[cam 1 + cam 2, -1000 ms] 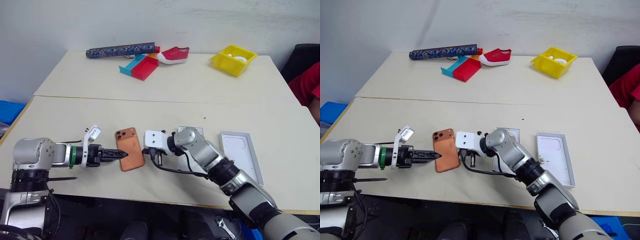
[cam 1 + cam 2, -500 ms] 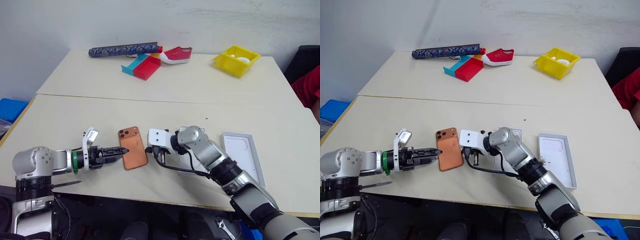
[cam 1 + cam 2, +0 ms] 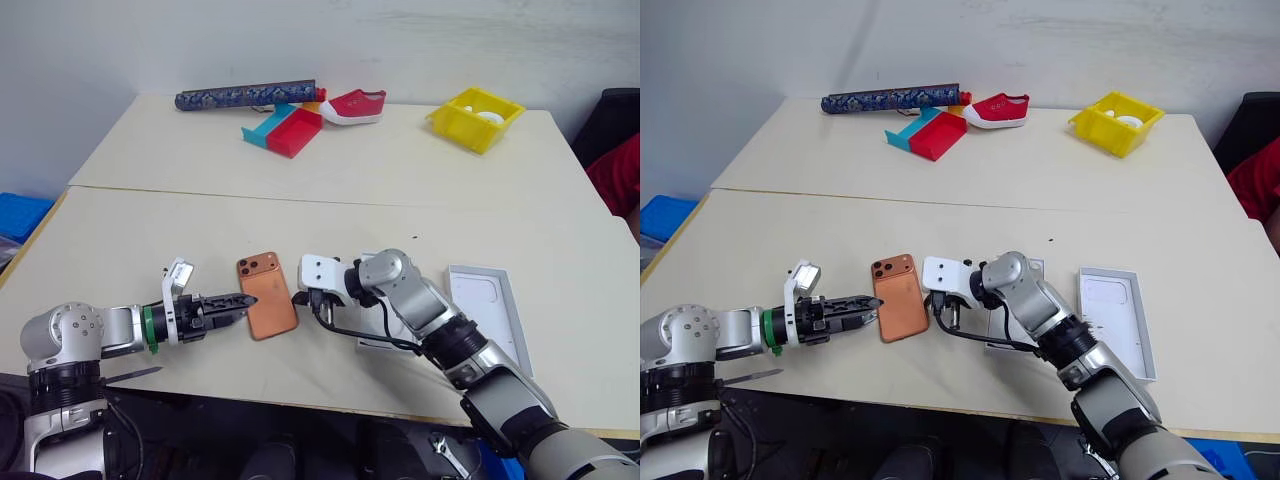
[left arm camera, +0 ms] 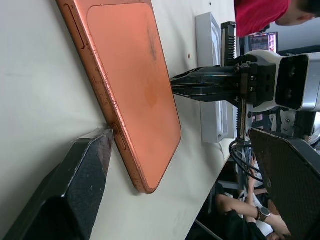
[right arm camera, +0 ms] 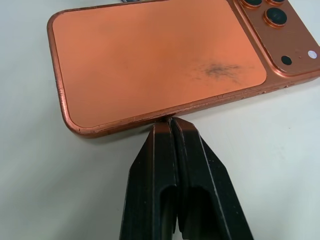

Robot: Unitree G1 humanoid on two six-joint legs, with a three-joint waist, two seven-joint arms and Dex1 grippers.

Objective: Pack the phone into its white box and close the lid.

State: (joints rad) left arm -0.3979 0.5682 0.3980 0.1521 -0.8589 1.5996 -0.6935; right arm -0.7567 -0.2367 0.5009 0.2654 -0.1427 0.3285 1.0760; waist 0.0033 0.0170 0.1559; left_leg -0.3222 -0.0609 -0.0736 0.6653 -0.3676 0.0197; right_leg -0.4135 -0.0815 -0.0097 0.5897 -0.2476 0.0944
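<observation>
One phone, two white box parts, two claws on your table.

You have one copper-orange phone (image 3: 267, 296) lying flat, back up, near the table's (image 3: 150, 230) front edge, its long axis running front to back with the dark camera lenses at the far end and a dark smudge on its back. Your left claw (image 3: 244, 301) is spread, one finger at the phone's left edge. Your right claw (image 5: 171, 125), pressed together, touches its right edge. The white box (image 3: 374, 342) sits under your right arm, and the lid (image 3: 487, 311) lies further right.
</observation>
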